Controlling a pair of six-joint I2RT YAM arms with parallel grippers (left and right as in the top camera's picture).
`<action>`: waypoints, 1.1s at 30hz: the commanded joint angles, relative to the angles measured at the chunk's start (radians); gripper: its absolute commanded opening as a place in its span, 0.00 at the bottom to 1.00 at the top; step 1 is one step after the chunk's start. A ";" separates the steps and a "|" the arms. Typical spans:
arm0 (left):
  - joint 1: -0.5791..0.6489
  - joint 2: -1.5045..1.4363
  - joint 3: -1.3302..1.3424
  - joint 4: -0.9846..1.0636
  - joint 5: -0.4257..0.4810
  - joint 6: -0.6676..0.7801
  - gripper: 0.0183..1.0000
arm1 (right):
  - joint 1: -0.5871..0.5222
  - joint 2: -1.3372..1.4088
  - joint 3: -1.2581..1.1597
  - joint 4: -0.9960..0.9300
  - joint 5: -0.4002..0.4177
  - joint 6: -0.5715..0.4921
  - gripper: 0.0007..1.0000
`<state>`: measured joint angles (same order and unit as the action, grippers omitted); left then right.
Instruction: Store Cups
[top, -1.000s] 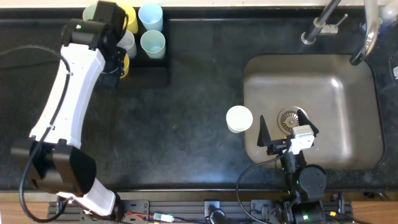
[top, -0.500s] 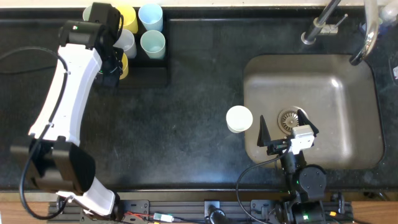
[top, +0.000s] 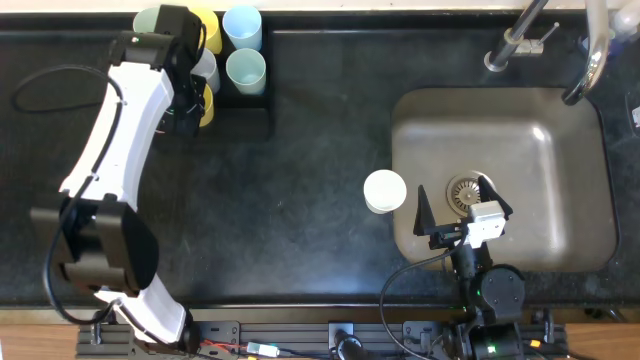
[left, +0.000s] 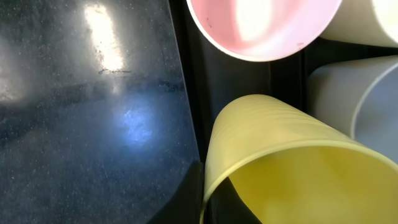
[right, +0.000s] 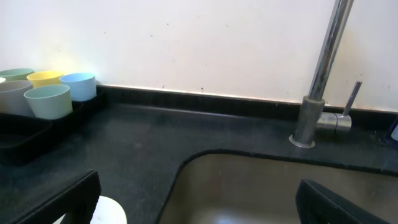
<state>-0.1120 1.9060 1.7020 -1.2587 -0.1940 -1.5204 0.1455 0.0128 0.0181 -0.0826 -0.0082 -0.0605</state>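
Cup (left: 273, 143) of pale yellow plastic, faintly ribbed and tilted, its wall pinched by my left pincer (left: 214, 202) at the black tray's (top: 245, 118) front edge, far left, near a pink cup (left: 261, 25). My right pincer (right: 199, 208) hangs spread over the sink (top: 560, 110).

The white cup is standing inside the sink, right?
No. The white cup stands on the dark counter, just beside the left edge of the sink, not inside it. The top view shows this.
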 joint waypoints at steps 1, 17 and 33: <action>0.001 0.032 -0.003 0.003 -0.001 -0.023 0.04 | -0.002 -0.009 -0.013 0.005 0.002 -0.003 1.00; 0.020 0.085 -0.003 0.029 -0.004 -0.022 0.08 | -0.002 -0.009 -0.013 0.005 0.002 -0.003 1.00; 0.023 0.100 -0.003 0.041 -0.005 -0.013 0.11 | -0.002 -0.009 -0.013 0.005 0.002 -0.003 1.00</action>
<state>-0.0971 1.9911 1.7020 -1.2110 -0.1936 -1.5204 0.1455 0.0128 0.0181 -0.0822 -0.0082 -0.0608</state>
